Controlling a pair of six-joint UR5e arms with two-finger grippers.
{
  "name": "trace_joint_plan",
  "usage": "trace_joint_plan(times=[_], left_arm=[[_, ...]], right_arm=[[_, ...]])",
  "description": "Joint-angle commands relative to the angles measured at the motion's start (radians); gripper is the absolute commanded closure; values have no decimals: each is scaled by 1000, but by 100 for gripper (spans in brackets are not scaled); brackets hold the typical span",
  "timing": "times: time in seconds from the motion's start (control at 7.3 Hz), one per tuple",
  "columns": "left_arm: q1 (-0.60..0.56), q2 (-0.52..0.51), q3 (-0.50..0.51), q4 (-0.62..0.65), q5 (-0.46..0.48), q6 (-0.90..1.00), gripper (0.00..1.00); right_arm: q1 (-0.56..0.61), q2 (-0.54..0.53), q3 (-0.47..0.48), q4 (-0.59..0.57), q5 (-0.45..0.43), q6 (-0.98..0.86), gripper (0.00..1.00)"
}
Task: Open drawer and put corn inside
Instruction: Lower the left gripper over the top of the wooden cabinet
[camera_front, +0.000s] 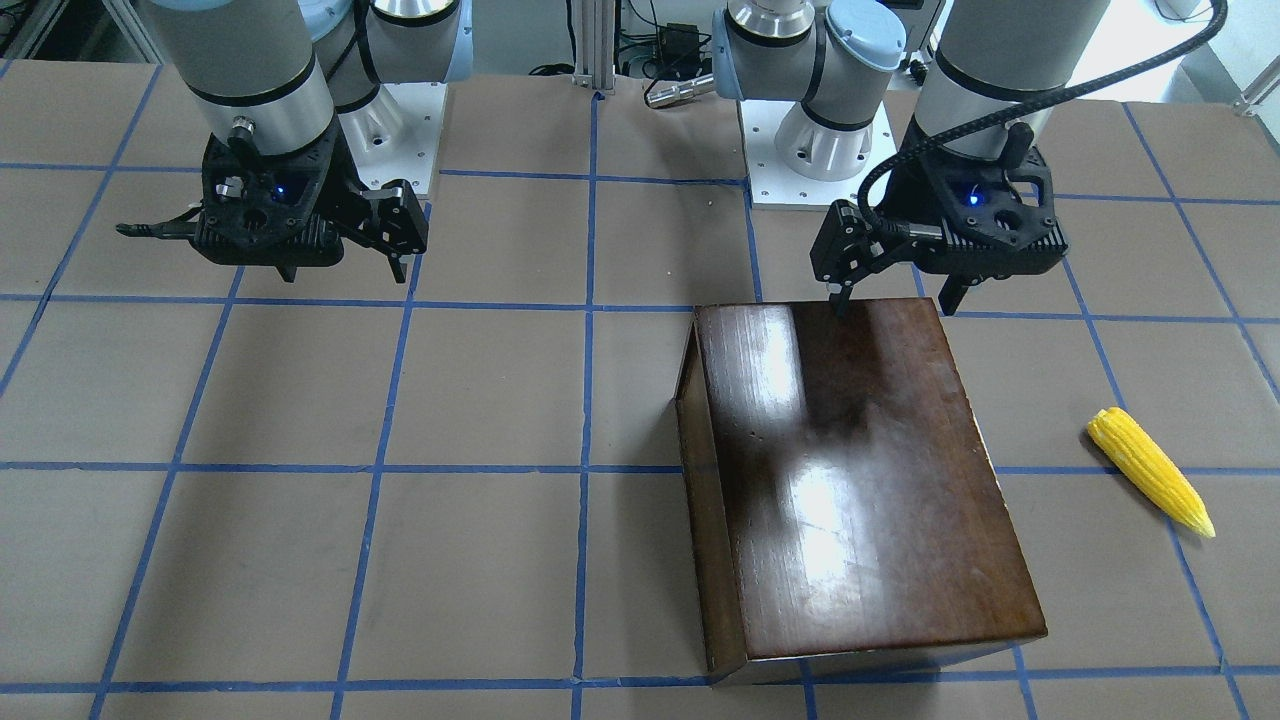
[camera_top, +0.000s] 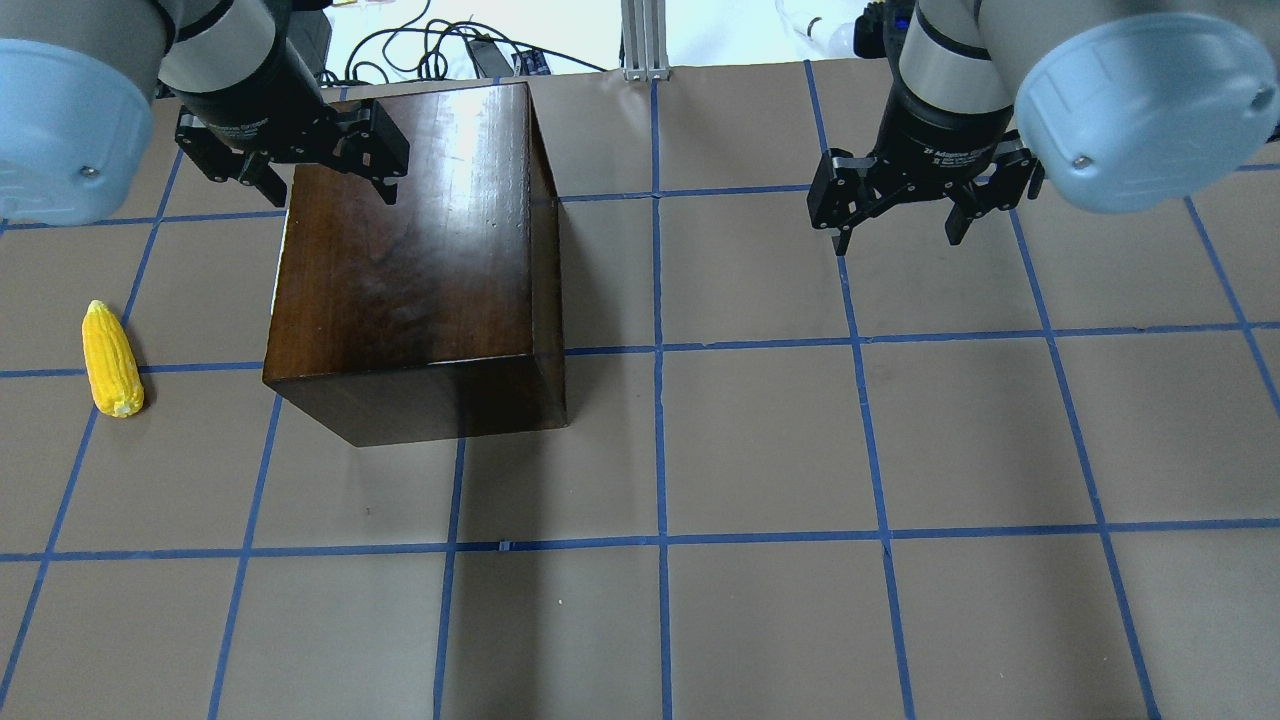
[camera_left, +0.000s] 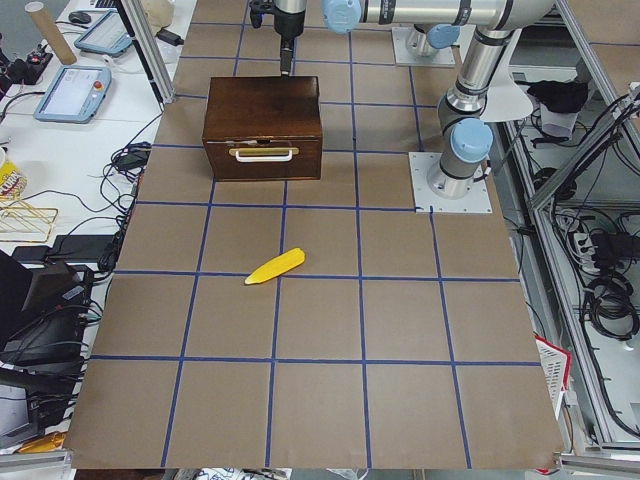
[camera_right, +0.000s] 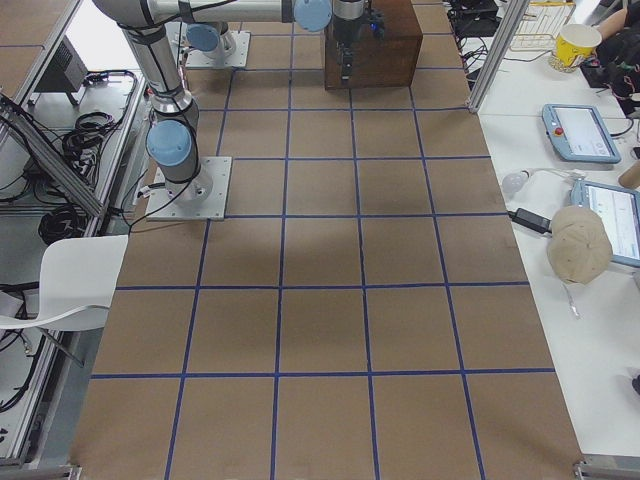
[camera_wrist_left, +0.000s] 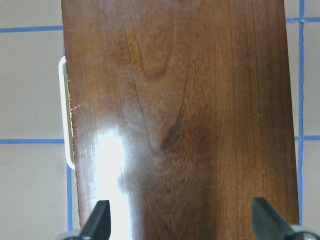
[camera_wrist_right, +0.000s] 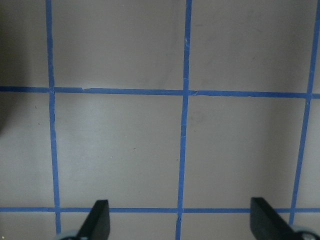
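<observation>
The glossy dark-brown box (camera_top: 410, 260) stands on the table's left half. Its drawer is shut; the front panel with a white handle (camera_left: 264, 153) faces the table's left end, and the handle also shows in the left wrist view (camera_wrist_left: 65, 112). The yellow corn (camera_top: 110, 360) lies on the table left of the box, apart from it (camera_front: 1150, 472). My left gripper (camera_top: 322, 188) is open and empty, hovering above the box top at its robot-side edge (camera_wrist_left: 181, 222). My right gripper (camera_top: 897, 235) is open and empty above bare table on the right (camera_wrist_right: 181, 222).
The table (camera_top: 760, 440) is covered in brown paper with a blue tape grid. The two arm bases (camera_front: 800, 150) (camera_front: 400, 130) stand on white plates at the robot side. Tablets and cables lie on side benches beyond the table edge (camera_left: 75, 90).
</observation>
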Motion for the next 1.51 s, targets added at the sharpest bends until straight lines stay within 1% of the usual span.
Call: trace_joint_plan(times=[0.0,0.27,0.55,0.82,0.96,1.37], left_arm=[[-6,-1,-3,-3,0,5,0],[-6,2,-20,6,-8,10,0],[-4,-1,-15,-3,-17,4,0],[-1,15,4,-73,-23,5,0],[-1,6,23,-124,-20,5,0],[28,-14,32,-120,-30,11,0]], right_arm=[[0,0,0,0,0,0,0],[0,0,0,0,0,0,0],[0,0,0,0,0,0,0],[0,0,0,0,0,0,0],[0,0,0,0,0,0,0],[0,0,0,0,0,0,0]])
